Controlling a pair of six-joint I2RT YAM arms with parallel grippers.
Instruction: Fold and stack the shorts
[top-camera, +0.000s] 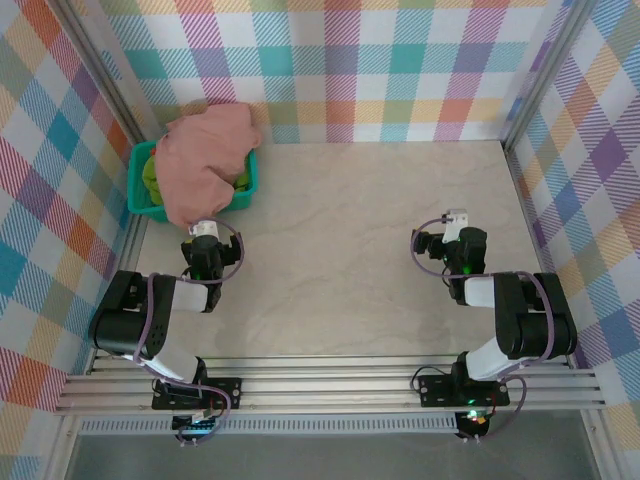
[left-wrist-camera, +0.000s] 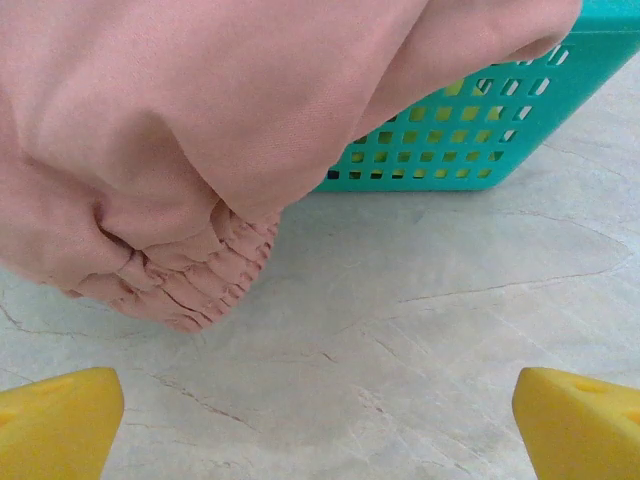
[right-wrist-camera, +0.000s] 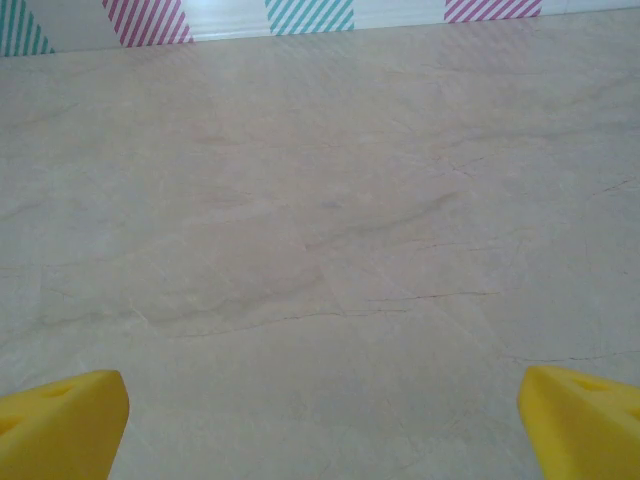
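The pink shorts (left-wrist-camera: 170, 150) drape soft and crumpled over the teal mesh basket (left-wrist-camera: 470, 130) just ahead of my left gripper (left-wrist-camera: 318, 420), gathered waistband touching the marble-look table (left-wrist-camera: 420, 300). Lime green shorts (top-camera: 153, 180) show inside. Both my grippers, the right gripper (right-wrist-camera: 322, 425) included, gape empty.

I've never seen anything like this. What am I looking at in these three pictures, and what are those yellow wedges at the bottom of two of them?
These are two robot arms bolted to a table. One picture looks down from above; the other two come from small cameras on each arm's wrist. The yellow wedges are each arm's own fingers. The left gripper is open and empty, just in front of the pink shorts, which drape over a teal basket onto the table. Something lime green peeks out of the basket. The right gripper is open too, holding nothing, over bare tabletop.
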